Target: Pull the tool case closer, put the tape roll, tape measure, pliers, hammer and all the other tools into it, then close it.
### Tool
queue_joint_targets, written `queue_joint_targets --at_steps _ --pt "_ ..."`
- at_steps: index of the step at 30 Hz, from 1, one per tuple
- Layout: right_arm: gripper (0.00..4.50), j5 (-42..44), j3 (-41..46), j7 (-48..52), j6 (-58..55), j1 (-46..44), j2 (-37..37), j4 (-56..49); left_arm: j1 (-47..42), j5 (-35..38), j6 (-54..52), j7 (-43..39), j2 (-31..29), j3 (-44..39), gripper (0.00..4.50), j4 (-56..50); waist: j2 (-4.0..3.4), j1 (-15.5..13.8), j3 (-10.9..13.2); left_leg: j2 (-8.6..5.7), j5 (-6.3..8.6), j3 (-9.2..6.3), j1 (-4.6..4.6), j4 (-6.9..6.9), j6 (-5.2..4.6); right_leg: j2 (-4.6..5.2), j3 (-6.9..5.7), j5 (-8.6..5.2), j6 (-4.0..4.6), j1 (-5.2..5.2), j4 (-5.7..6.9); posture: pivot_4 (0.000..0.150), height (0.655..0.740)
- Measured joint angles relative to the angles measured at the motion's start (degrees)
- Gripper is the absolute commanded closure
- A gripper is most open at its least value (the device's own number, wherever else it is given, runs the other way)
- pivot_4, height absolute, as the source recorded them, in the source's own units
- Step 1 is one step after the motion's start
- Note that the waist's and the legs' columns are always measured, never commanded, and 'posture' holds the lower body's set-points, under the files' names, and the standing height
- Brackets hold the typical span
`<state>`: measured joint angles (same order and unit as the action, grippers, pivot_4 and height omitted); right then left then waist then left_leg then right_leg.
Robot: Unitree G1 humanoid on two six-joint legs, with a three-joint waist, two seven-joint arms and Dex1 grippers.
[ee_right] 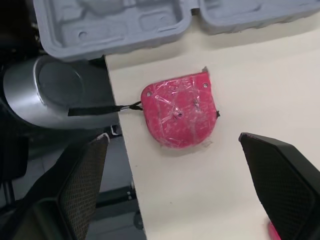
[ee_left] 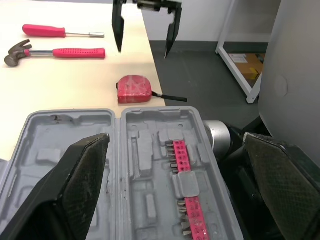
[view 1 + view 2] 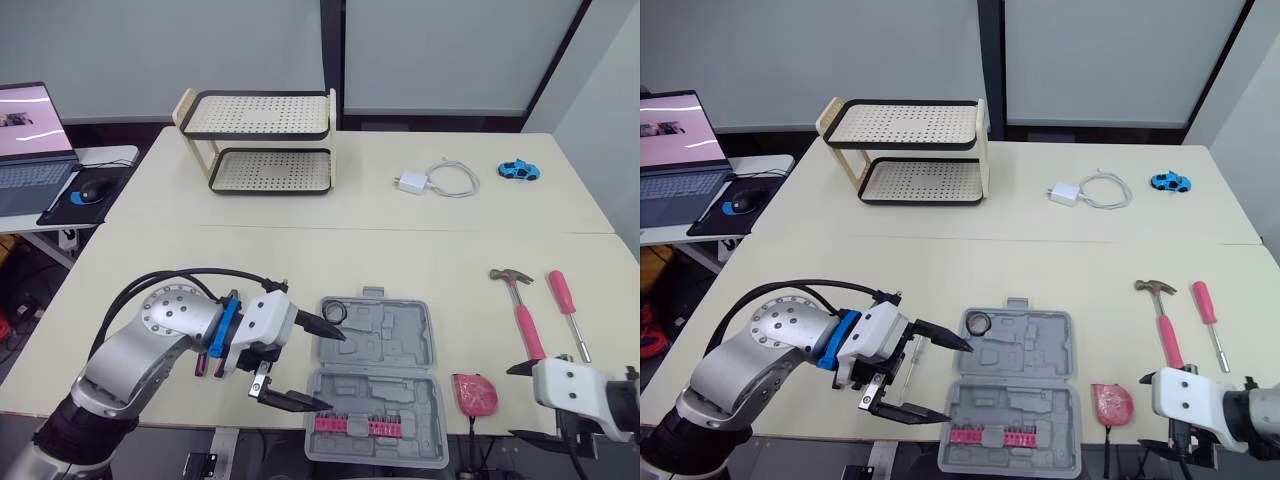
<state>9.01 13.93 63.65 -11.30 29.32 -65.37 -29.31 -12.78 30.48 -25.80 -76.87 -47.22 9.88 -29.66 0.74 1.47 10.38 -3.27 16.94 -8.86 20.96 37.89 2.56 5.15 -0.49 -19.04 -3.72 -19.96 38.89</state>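
- Tool case (image 3: 395, 345) lies open at the table's near edge. Pink bit strip (image 3: 363, 426) in near half, black tape roll (image 3: 334, 312) in far half's left corner.
- Left gripper (image 3: 337, 370) spread wide, holding nothing, fingertips at case's left side.
- Red tape measure (image 3: 474, 394) on table just right of case.
- Right gripper (image 3: 511, 402) spread, holding nothing, just beside tape measure.
- Pink-handled hammer (image 3: 522, 305) and screwdriver (image 3: 566, 308) side by side, beyond the right gripper.

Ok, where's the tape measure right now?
In the head views the tape measure lies on the table, at its near edge, between the open tool case and the right gripper.
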Motion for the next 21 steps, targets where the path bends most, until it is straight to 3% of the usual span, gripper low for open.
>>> queue_joint_targets --at_steps 8,21 --pt "0.02 -4.85 -10.95 1.14 4.20 -10.95 0.89 6.42 5.24 -0.01 2.41 -0.01 -0.29 -0.35 0.00 -2.11 0.00 -0.05 0.01 0.00 0.00 -0.13 -0.02 0.00 0.00 0.00 0.02 0.00 0.00 0.01 0.00 0.150 0.7318" --pt "0.02 -9.98 -17.05 1.33 10.63 -15.77 1.50 14.19 7.14 -0.01 3.89 0.06 -0.31 -0.35 0.00 -3.73 -0.01 -0.10 0.00 0.00 0.00 -0.17 -0.02 0.00 0.01 0.01 0.02 0.00 0.01 0.00 0.00 0.150 0.7318"
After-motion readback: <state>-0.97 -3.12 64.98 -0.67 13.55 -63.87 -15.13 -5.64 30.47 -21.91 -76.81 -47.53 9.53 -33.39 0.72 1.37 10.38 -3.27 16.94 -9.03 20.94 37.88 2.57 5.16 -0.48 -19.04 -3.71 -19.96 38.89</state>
